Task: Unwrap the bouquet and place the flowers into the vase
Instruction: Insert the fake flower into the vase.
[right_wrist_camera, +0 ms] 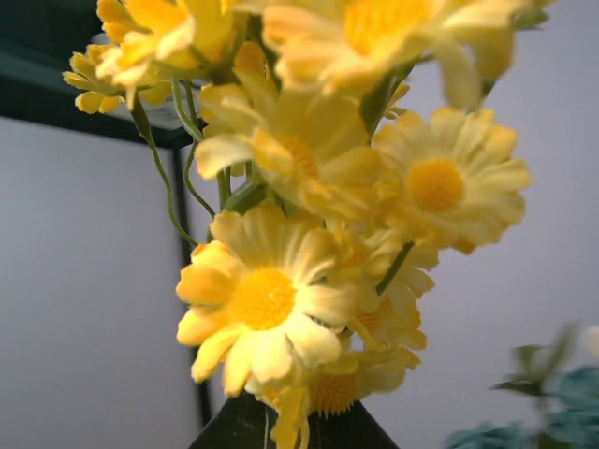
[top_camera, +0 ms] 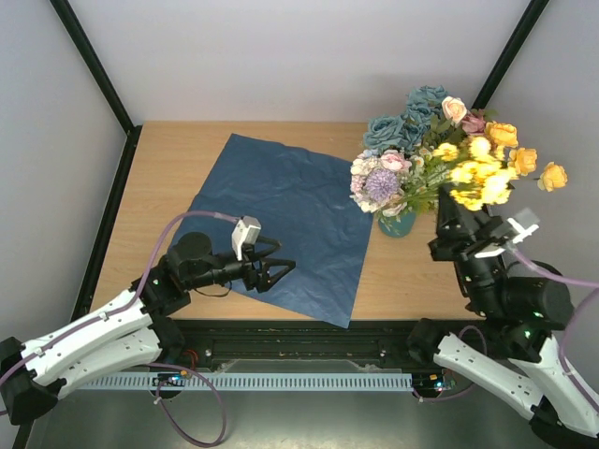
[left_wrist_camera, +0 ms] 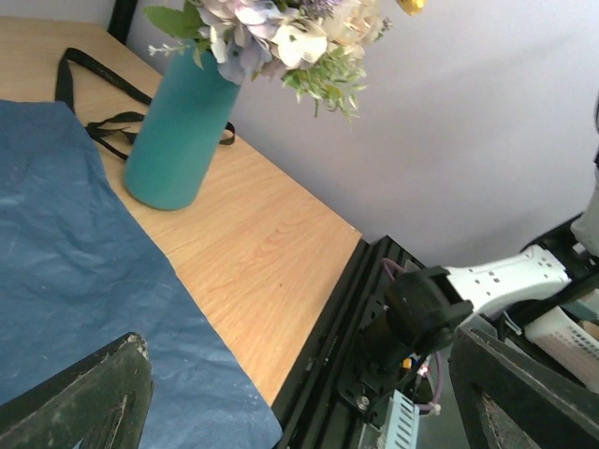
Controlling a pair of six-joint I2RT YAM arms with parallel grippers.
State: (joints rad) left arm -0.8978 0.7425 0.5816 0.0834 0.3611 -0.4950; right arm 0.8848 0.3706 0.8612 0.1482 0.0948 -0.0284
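**Paper Off, Blooms in the Vase, Yellow Spray Pinched**

Beneath it all, pale wooden worktop, bare along the left edge and into the far left corner, with open room there for either arm. Spread flat over its middle and reaching down to the near edge: crinkled dark blue paper sheet, unwrapped and, judging by the lie of it, out of the job. Towards the far right corner, bunched upright and fanning wide: mixed artificial flowers in blue, pink, lilac and yellow, rising from the small teal cylinder vase, set on bare wood just beside the sheet's right edge.

Well above the sheet, left two-finger gripper, fingers spread wide and grasping nothing, apparently done with the paper. Near the right edge, right two-finger gripper, raised into the yellow daisies, fingertips clenched, seemingly on their stems, probably to settle that spray.

Little slack on that side: blooms leaning out toward the right edge, vase likely to tip under a sideways tug. Behind the vase, loose on the wood: long black ribbon.
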